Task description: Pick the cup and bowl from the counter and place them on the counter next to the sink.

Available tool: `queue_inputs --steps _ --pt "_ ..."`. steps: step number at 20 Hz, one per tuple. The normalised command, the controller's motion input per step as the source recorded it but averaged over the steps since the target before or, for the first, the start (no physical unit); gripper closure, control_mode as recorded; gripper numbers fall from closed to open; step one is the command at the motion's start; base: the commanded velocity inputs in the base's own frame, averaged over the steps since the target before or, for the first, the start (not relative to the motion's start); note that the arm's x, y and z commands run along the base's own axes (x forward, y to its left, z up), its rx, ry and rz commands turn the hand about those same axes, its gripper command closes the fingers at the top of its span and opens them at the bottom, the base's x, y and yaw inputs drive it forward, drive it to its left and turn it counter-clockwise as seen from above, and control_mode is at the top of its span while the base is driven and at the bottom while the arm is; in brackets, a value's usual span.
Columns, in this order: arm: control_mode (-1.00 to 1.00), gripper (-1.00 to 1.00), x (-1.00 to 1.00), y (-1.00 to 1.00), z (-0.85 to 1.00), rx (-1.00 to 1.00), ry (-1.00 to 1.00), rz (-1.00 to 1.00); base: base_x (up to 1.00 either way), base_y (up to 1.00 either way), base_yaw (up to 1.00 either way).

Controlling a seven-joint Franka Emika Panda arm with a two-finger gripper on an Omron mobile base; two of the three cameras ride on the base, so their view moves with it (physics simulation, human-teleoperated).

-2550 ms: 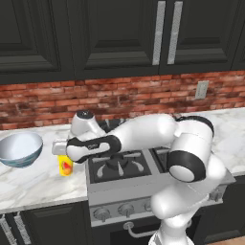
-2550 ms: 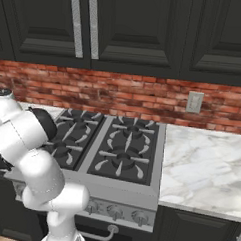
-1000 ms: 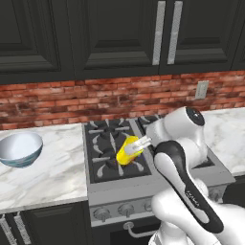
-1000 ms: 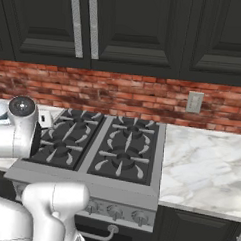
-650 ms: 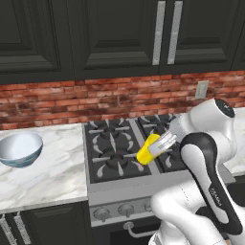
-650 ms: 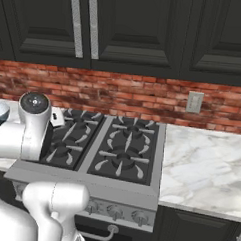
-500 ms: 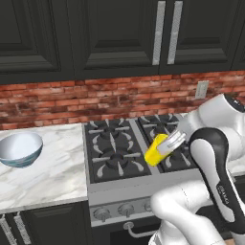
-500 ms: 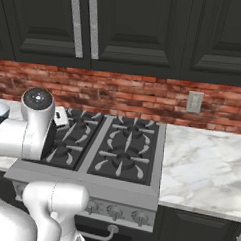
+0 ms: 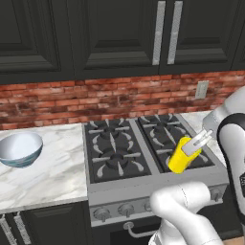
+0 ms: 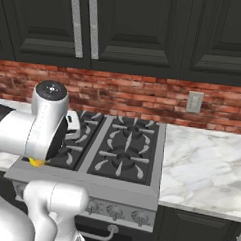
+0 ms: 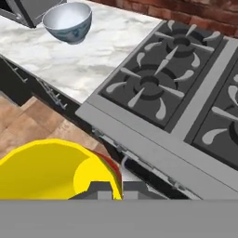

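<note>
Cup (image 9: 183, 154) tilted, pinched by the gripper (image 9: 193, 144) above the stove (image 9: 143, 148) (bowl (image 9: 19, 148) on the counter (image 9: 45, 174)).

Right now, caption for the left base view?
Gripper carries the tilted yellow cup over the stove; bowl waits on counter.

We see a bright yellow cup (image 9: 182, 155) with a red mark on its side, and a bowl (image 9: 19, 149) that is white inside and light blue-grey outside. The counter (image 9: 52, 174) is white marble with thin grey lines, the gas stove (image 9: 143, 153) is grey with black burner grates, and the wall (image 9: 95, 100) behind is red-brown brick with pale lines between the bricks. The cabinets (image 9: 110, 33) are black with shiny silver handles (image 9: 165, 31), there is a light grey outlet (image 10: 194, 102) on the brick, and the floor (image 11: 28, 125) is brown wood.
</note>
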Motion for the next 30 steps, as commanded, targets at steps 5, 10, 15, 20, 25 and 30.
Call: queue_inputs --steps 5,10,15,20,25,30 --pt "-1.00 1.00 -0.12 -0.16 0.01 -0.07 0.20 -0.21 0.00 0.00 0.00" --pt "-1.00 1.00 0.00 0.00 0.00 0.00 0.00 0.00 0.00 0.00 0.00" --pt "-1.00 1.00 0.00 0.00 0.00 0.00 0.00 0.00 0.00 0.00 0.00" --pt "1.00 1.00 0.00 0.00 0.00 0.00 0.00 0.00 0.00 0.00 0.00" --pt "1.00 1.00 0.00 0.00 0.00 0.00 0.00 0.00 -0.40 0.00 0.00" --pt "1.00 1.00 0.00 0.00 0.00 0.00 0.00 0.00 -0.97 0.01 0.00"
